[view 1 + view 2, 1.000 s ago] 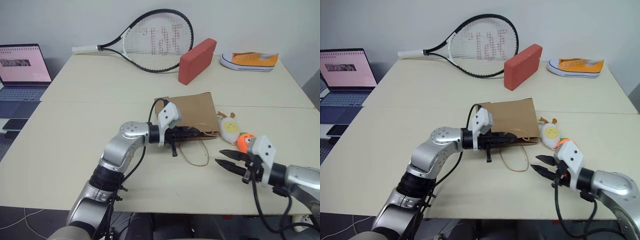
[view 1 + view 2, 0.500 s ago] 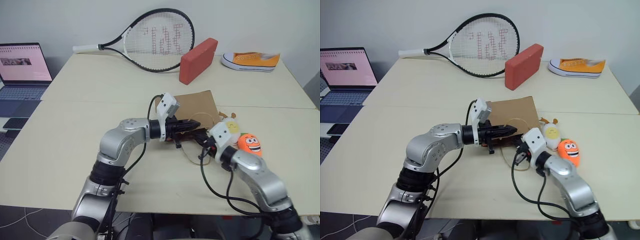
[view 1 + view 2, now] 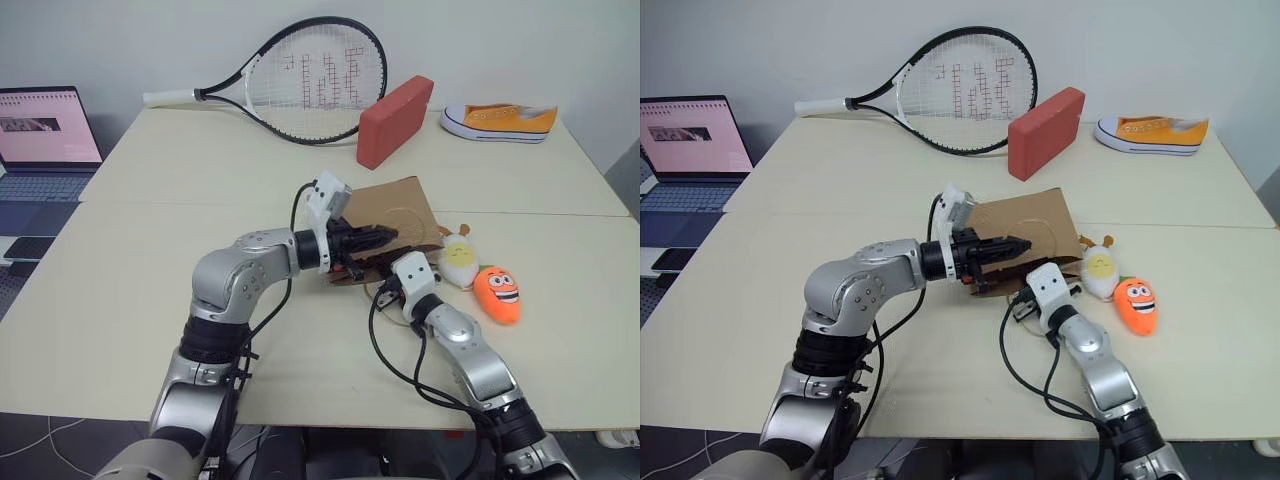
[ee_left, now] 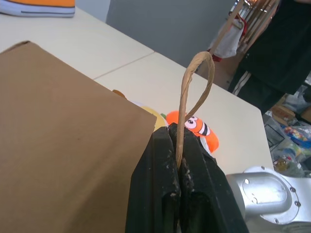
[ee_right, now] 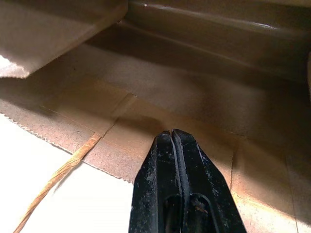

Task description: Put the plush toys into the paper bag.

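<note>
Pinching handle (image 4: 194, 92), left tool (image 4: 179, 160) lifts light, floppy bag (image 3: 392, 210); right tool (image 5: 172, 141) pressed together at mouth; soft toys (image 3: 478, 280) at 3 o'clock.

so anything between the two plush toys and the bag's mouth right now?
Yes, the right gripper, shut, points into the paper bag mouth, its arm lying between the mouth and both plush toys. Left gripper holds the bag's handle up.

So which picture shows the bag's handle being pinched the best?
The left wrist view: there the handle loop rises from between the left gripper's shut jaws, beside the paper bag. The eye views show the loop thin and faint. The right wrist view shows the other handle lying on the table.
</note>
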`<action>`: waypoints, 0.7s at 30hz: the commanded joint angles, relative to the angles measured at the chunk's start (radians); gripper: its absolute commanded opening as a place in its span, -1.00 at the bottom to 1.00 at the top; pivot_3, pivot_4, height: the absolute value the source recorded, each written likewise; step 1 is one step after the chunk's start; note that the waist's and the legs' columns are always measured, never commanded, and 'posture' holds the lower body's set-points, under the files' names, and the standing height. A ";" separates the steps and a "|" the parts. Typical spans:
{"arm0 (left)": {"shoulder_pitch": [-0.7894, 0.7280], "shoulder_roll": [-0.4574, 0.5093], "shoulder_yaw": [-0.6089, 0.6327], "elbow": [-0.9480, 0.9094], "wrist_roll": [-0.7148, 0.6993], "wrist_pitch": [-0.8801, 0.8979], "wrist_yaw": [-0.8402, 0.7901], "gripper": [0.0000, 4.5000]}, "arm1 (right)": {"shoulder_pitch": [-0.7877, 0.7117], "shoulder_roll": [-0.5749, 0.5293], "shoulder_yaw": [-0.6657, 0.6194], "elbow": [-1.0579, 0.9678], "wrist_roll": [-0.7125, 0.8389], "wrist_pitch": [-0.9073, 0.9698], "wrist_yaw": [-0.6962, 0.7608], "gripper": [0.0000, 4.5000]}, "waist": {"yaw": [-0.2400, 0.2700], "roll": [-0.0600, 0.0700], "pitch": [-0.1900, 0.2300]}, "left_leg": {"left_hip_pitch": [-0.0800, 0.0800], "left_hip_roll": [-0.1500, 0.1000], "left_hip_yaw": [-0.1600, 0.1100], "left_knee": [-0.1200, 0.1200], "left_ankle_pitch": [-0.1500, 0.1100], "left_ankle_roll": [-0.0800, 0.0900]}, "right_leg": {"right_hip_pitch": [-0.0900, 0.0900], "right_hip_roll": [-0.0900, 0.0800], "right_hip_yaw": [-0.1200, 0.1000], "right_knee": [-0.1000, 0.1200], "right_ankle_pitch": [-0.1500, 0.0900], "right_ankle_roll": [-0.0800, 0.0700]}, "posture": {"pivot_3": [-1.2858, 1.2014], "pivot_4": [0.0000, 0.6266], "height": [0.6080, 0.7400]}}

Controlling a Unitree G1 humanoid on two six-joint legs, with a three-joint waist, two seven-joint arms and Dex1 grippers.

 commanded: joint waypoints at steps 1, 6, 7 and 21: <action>-0.064 0.000 0.052 -0.002 -0.020 -0.032 0.015 -1.00 | 0.009 0.017 0.009 0.016 -0.011 0.014 0.006 -1.00 | -0.002 0.000 0.000 | 0.001 0.000 0.000 0.000 0.000 0.000 | 0.001 0.000 0.000 0.000 0.000 0.000 | 0.03 -0.52 1.00; -0.164 0.023 0.078 0.036 0.005 -0.104 0.015 -1.00 | 0.020 0.030 0.011 0.017 -0.017 0.043 0.023 -1.00 | -0.007 0.000 -0.001 | 0.002 0.000 0.000 0.000 0.000 0.000 | 0.001 0.000 0.000 0.000 0.000 0.000 | 0.03 -0.52 1.00; -0.193 0.033 0.080 0.050 0.017 -0.130 0.012 -1.00 | 0.021 0.031 0.010 0.018 -0.018 0.047 0.027 -1.00 | -0.007 -0.001 -0.001 | 0.002 0.000 0.000 0.000 0.000 0.000 | 0.001 0.000 0.000 0.000 0.000 0.000 | 0.03 -0.52 1.00; -0.330 0.112 0.045 0.120 0.158 -0.364 -0.018 -1.00 | 0.016 0.026 0.009 0.015 -0.022 0.068 0.074 -1.00 | -0.016 -0.002 -0.003 | 0.002 0.000 0.000 -0.003 0.000 0.000 | 0.001 0.001 0.000 -0.001 0.000 0.000 | 0.03 -0.52 1.00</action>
